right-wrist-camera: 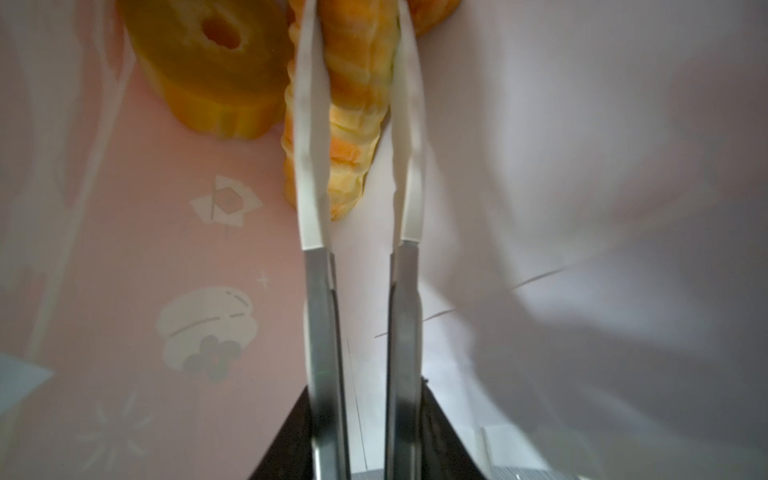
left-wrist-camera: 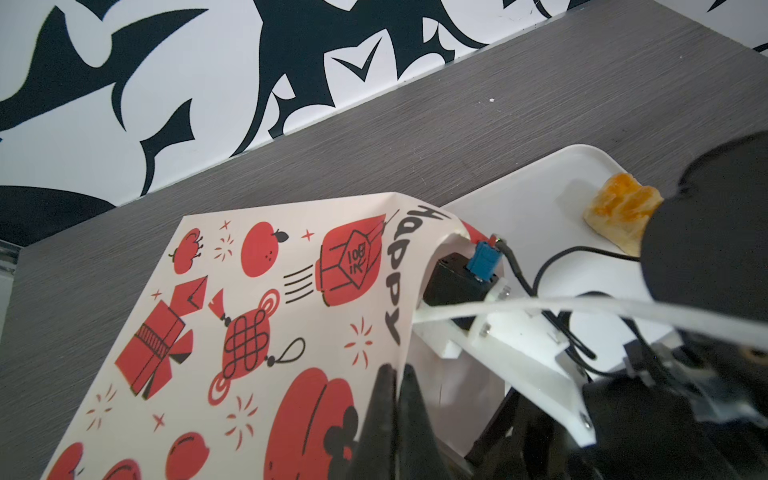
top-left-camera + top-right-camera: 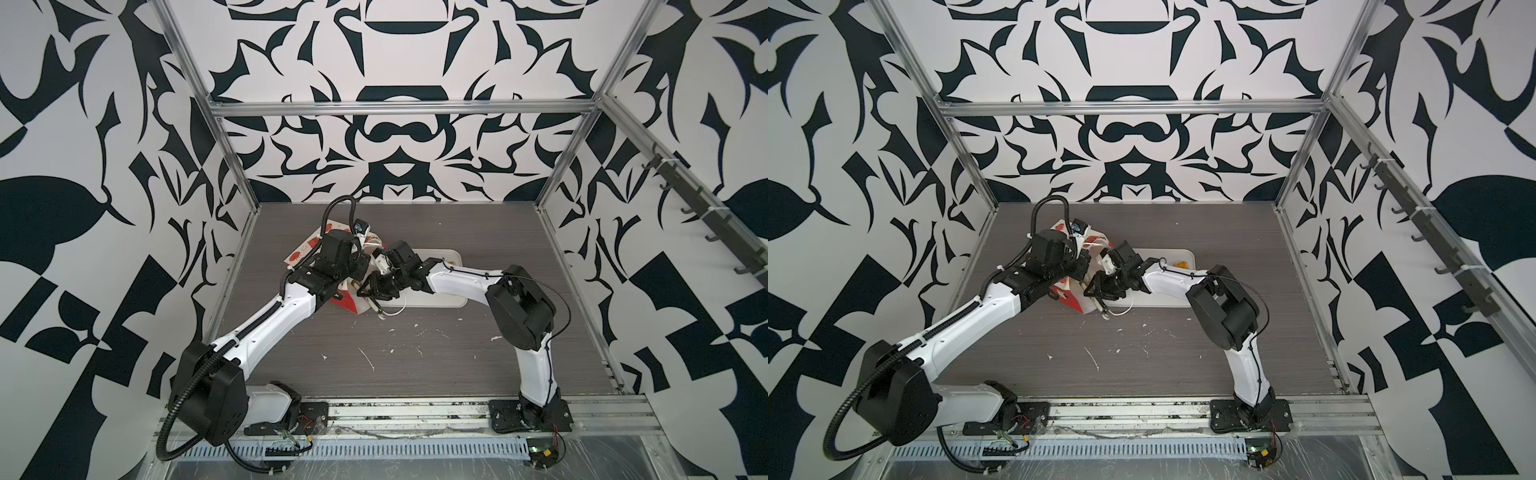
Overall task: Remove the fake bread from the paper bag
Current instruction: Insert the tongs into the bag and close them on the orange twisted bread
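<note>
1. The right gripper [image 1: 355, 41], reached deep into the bag [image 1: 145, 249], is set with its tips on both flanks of the stick [image 1: 353, 124]. A firm clamp cannot be confirmed.
2. The ring bun [image 1: 212, 62] is seen just beside the stick, and another piece [image 1: 436, 16] is glimpsed past it, all inside the bag.
3. The bag's rim is pinched in the closed left gripper [image 2: 397, 399].
4. One loaf [image 2: 621, 212] is laid on the tray [image 2: 540, 199]. Most of the bread is judged left to be removed.

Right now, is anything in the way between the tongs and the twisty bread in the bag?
No, nothing visible. The tongs straddle the twisty bread inside the bag; the ring bun only lies beside it.
</note>
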Available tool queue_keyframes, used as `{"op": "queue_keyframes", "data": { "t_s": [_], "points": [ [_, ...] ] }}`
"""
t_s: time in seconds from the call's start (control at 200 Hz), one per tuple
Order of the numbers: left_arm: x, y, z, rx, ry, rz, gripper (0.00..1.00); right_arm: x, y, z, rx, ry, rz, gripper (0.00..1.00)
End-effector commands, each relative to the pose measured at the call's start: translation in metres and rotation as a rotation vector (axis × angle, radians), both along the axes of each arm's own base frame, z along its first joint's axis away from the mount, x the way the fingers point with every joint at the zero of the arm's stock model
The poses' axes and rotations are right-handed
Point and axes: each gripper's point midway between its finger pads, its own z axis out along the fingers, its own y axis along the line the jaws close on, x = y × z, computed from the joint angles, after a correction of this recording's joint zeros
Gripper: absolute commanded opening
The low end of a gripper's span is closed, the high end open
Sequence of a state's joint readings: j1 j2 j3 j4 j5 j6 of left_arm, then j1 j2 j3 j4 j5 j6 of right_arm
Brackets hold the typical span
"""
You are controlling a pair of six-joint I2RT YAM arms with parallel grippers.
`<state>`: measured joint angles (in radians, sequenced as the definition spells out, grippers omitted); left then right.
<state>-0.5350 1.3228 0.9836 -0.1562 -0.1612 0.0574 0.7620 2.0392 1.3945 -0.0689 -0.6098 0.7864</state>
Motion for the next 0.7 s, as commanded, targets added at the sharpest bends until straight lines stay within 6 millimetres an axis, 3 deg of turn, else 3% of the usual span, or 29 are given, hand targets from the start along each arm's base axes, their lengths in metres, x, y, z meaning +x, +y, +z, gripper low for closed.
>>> {"op": "queue_keyframes", "data": {
  "t_s": [0.0, 0.23, 0.695],
  "points": [
    [-0.004, -0.003, 0.015, -0.048, -0.043, -0.011, 0.0, 0.008, 0.013, 0.042, 0.091, -0.084, 0.006, 0.28],
    [-0.005, 0.0, 0.007, -0.035, -0.033, -0.003, 0.0, 0.003, -0.004, 0.054, 0.063, -0.138, -0.014, 0.19],
    [-0.004, 0.004, 0.003, -0.017, -0.04, 0.012, 0.0, -0.02, -0.044, 0.061, -0.018, -0.173, -0.024, 0.18]
  ]
}}
